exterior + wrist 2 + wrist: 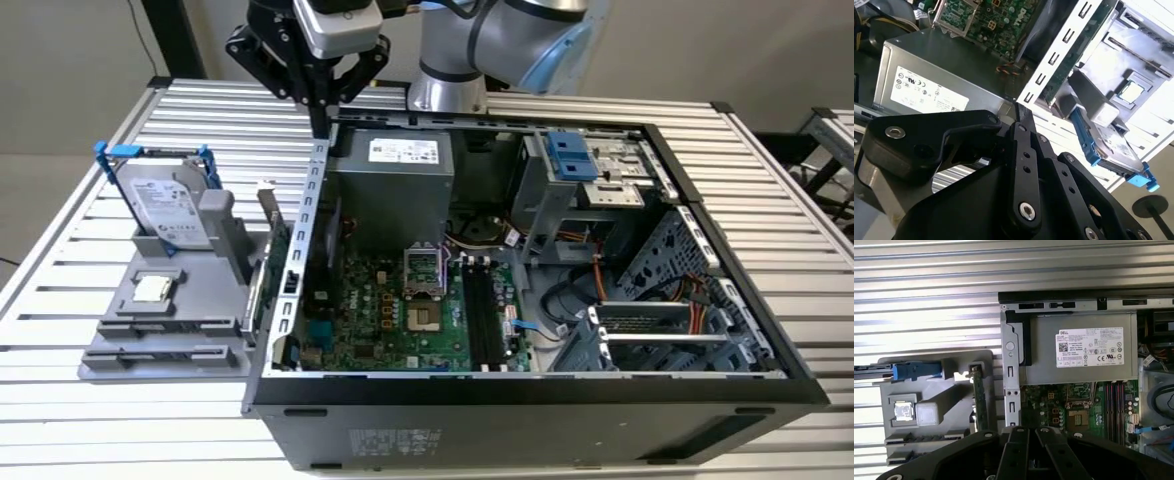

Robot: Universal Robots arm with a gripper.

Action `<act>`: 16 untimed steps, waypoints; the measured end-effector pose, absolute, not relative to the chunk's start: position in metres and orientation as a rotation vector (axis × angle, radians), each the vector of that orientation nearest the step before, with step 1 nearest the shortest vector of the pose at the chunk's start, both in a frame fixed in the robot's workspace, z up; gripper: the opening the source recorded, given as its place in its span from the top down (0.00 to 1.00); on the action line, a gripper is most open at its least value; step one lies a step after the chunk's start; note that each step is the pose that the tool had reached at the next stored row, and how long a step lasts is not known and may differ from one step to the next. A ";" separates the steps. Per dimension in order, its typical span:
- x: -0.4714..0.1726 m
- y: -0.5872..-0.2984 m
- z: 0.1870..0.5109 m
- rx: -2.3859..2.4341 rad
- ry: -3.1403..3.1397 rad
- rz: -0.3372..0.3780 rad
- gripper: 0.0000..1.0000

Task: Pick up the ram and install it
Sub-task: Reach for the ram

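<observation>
Ram (978,399) stands upright in gray holder (949,390), apart from the jaws.

Robotics lab: open computer case (534,420), slatted bench (787,200)

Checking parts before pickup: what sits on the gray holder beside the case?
The gray holder carries a blue-framed hard drive, a small square chip and the ram on edge; the ram's lower edge is hidden in the holder.

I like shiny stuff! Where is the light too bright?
In the first wrist view, glare whitens the slatted table; in the second wrist view, the grey tray looks washed white; in the exterior view, light is even, with shadow inside the computer case.
</observation>
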State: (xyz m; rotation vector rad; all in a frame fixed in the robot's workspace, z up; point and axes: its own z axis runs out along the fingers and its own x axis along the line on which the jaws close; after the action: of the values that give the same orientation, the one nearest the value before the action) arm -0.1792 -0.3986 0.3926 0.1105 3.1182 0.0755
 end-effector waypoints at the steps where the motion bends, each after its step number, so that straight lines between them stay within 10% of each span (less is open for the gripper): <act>1: -0.180 -0.399 0.393 0.110 3.118 0.076 1.00; 16: -0.196 -0.397 0.393 0.111 3.119 0.075 1.00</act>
State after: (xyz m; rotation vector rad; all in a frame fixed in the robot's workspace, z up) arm -0.1957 -0.3974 0.3926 0.1106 3.1188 0.0754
